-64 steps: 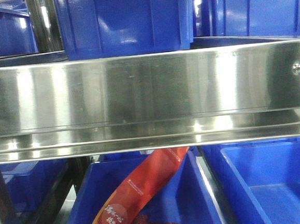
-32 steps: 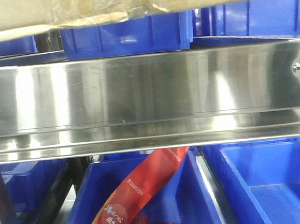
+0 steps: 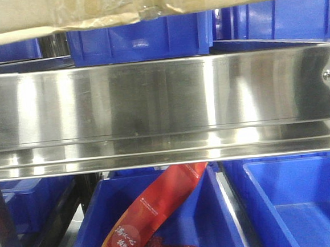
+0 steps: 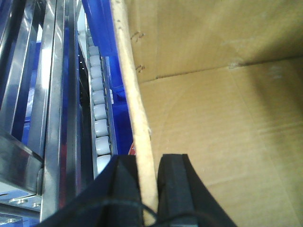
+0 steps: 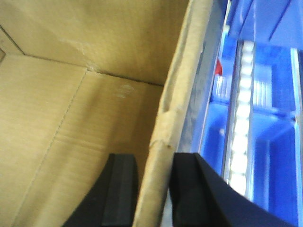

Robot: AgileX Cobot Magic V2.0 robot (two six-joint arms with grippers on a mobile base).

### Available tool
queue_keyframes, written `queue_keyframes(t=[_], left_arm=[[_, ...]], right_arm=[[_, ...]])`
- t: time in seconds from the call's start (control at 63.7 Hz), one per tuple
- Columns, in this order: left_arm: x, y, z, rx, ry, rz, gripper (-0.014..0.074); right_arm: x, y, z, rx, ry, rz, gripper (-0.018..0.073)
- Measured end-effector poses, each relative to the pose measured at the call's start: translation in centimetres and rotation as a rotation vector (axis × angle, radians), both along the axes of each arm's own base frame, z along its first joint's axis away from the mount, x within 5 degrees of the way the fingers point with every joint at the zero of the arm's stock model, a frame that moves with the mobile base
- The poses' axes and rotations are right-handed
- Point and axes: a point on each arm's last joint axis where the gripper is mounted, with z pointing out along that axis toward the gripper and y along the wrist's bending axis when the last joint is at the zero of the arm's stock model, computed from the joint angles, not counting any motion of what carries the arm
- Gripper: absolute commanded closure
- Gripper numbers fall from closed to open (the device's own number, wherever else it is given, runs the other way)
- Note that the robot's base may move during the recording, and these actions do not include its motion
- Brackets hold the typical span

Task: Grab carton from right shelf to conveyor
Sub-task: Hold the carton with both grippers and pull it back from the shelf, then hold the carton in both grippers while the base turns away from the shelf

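Carton: from the front, its bottom edge crossed the top of the view, above the steel rail of the shelf and in front of the upper bins. The edge sat lower at the left than at the right. Wrinkled clear tape lay along the seam near that edge.

Left gripper: it was clamped on one carton wall, with one black finger inside the box and the other outside. The raw cardboard edge was pinched between them. White rollers and steel framing ran close beside that wall on the outside.

Right gripper: it was clamped in the same way on the opposite wall, with the inner finger against the bare cardboard and the outer one on the side facing the blue plastic. The wall's top edge was creased just above the grip.

Rail: a small screw sat near its right end.

Below the rail: two lower bins stood side by side. The left one held a red printed packet.
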Motion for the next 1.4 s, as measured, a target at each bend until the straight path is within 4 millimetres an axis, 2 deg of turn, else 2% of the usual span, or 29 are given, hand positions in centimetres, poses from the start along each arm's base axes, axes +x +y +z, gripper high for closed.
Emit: queue_keyframes(t=[0.298,1.398], left_arm=[[0.08,0.08,0.22,0.005,-0.026,0.002,0.0612],[0.06,0.15,0.31,0.008,-0.035,0.005,0.0612]], right_arm=[[0.37,0.14,0.51,0.025,-0.067,0.000,0.0629],[0.76,0.29,0.94,0.044,-0.128,0.002,0.0629]])
